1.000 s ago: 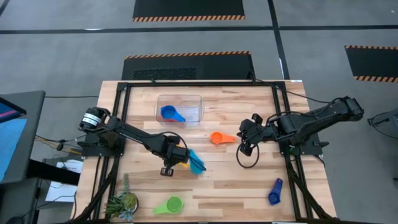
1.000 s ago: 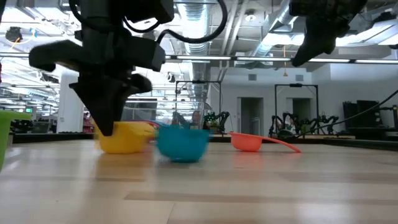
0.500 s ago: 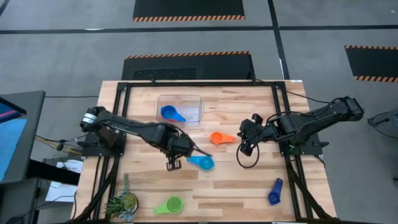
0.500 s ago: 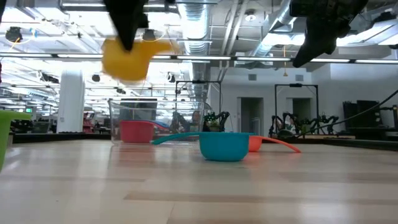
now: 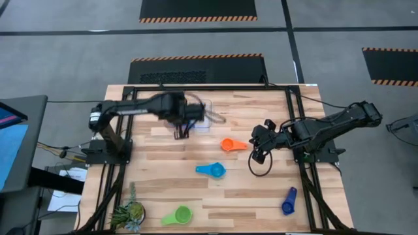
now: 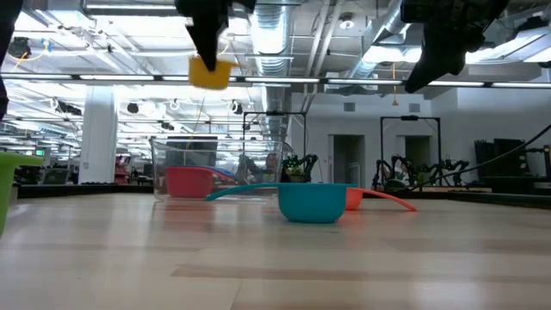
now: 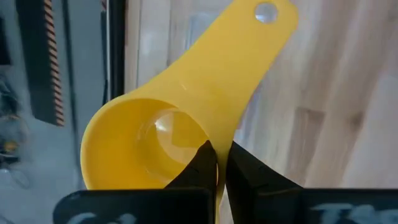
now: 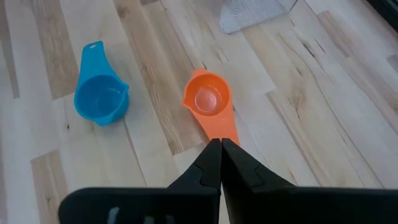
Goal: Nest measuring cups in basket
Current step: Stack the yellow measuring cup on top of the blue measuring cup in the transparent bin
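Observation:
My left gripper (image 5: 194,116) hangs over the clear basket (image 5: 171,104) near the table's far edge, shut on the yellow cup (image 6: 209,71), which is well above the table. A red cup (image 6: 189,182) shows through the basket's wall (image 6: 164,164). My right gripper (image 8: 221,155) is shut and raised (image 6: 430,60), just beyond the handle end of the orange cup (image 8: 207,99) and touching nothing. The orange cup (image 5: 228,145) and the light blue cup (image 5: 212,170) sit upright on the table's middle. The green cup (image 5: 177,215) and the dark blue cup (image 5: 288,202) lie near the near edge. My left gripper (image 7: 221,168) pinches the yellow cup's bowl wall (image 7: 219,149) where the handle joins it, one finger inside the bowl and one outside. The cup is lifted clear. Its handle (image 7: 249,68) points away from the fingers.
A small potted plant (image 5: 129,212) stands at the near left corner. A black cable loop (image 5: 260,163) hangs above the table at my right gripper. Black frame rails run along the table's left and right sides. Bare wood lies between the scattered cups.
My left gripper lifted the yellow cup off the table's middle and carried it up and toward the far edge, over the basket. At the start the light blue cup slid a little to the right and turned; it has stayed put since.

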You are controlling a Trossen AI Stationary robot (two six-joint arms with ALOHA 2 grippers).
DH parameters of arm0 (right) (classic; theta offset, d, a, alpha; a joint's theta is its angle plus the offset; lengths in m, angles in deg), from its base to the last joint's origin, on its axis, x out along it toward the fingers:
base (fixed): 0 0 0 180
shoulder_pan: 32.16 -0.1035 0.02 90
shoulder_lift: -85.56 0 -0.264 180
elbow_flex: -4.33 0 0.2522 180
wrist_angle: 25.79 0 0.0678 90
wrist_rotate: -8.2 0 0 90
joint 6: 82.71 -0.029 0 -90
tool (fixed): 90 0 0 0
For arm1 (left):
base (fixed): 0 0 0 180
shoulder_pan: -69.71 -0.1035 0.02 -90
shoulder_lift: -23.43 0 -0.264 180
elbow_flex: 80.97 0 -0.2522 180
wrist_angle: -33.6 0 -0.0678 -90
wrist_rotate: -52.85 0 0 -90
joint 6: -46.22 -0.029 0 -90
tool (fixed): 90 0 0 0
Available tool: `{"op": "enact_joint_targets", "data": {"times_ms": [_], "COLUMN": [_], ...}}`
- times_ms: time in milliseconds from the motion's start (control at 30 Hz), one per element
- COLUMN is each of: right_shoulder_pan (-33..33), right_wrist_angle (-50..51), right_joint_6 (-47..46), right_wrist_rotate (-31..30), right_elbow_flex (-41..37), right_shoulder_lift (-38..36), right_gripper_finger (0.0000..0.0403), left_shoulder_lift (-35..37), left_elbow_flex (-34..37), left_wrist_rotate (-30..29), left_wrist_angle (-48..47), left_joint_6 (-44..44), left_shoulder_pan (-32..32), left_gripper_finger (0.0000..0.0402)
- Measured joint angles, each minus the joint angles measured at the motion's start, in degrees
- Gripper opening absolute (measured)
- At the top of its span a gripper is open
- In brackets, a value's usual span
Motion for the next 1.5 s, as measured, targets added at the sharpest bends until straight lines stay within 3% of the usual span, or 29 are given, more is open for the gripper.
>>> {"op": "enact_joint_targets", "data": {"times_ms": [167,367,667,900,1500], "right_shoulder_pan": [0.0,0.0,0.0,0.0,0.0], "right_wrist_angle": [-0.2,-0.2,-0.2,-0.2,-0.2], "right_joint_6": [0.0,0.0,0.0,0.0,-0.1], "right_wrist_rotate": [0.0,0.0,0.0,0.0,0.0], "right_elbow_flex": [0.0,0.0,0.0,0.0,0.0], "right_shoulder_lift": [0.0,0.0,0.0,0.0,0.0], "right_gripper_finger": [0.0027,0.0027,0.0026,0.0027,0.0027], "left_shoulder_lift": [0.4,0.4,0.3,0.3,0.3], "left_elbow_flex": [4.7,14.0,24.4,24.6,24.6], "left_wrist_rotate": [8.4,15.4,16.0,15.2,15.0], "left_wrist_angle": [6.0,10.0,20.4,20.9,18.0], "left_joint_6": [-9.5,-16.2,-19.3,-22.4,-24.0], "left_shoulder_pan": [-8.5,-13.5,-13.9,-15.2,-16.1], "left_gripper_finger": [0.0,0.0,0.0,0.0001,0.0058]}}
